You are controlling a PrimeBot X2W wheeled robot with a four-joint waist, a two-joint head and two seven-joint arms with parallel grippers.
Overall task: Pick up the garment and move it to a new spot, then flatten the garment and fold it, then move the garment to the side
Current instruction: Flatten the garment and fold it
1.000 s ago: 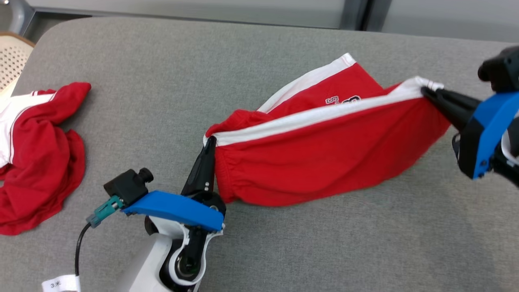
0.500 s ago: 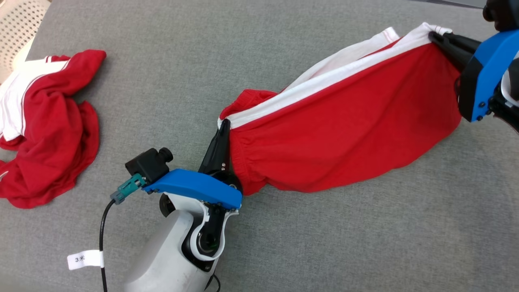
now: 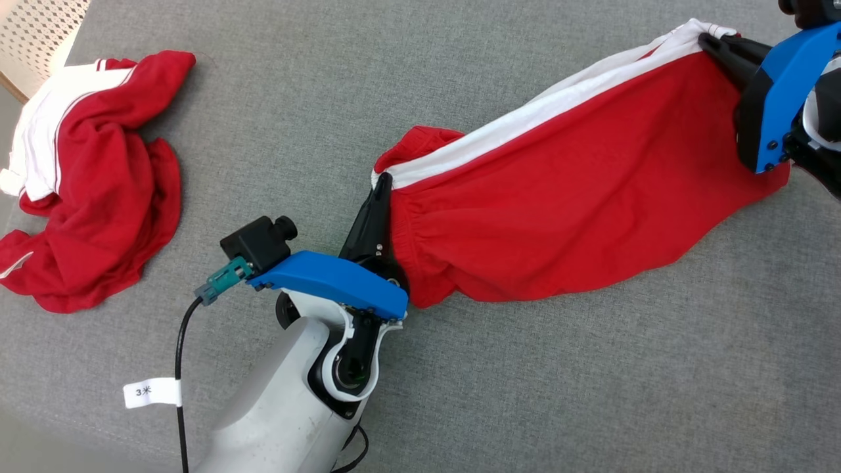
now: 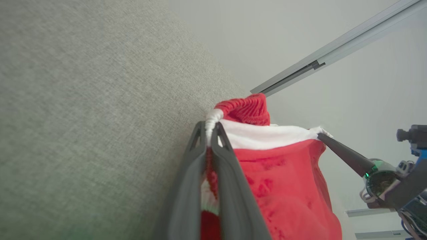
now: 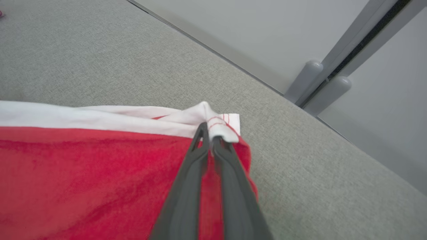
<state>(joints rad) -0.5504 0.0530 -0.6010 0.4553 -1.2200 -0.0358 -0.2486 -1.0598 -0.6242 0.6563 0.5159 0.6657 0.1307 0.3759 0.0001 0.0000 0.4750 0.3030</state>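
A red cloth garment with a white band along its upper edge hangs stretched between the two arms, over the right half of the grey woven surface. The left pincer is clamped on the gathered, elastic-looking end of the garment, its two dark fingers pressed together with white and red cloth squeezed between them. From the left wrist view the cloth bunches up just past the fingertips in a small red ruffle. The right pincer is clamped on the opposite end, at the far right, gripping a white corner with thin red stitch lines; its fingers too are together on the fabric. The white band runs in a fairly straight, taut line from one pincer to the other, rising toward the right one. Below it the red cloth sags in a loose curve; I cannot tell whether the lowest part rests on the surface or hangs just above it.

Well apart, at the far left, a second crumpled red-and-white garment lies in a heap. A black cable with a white paper tag trails beside the pale left forearm.
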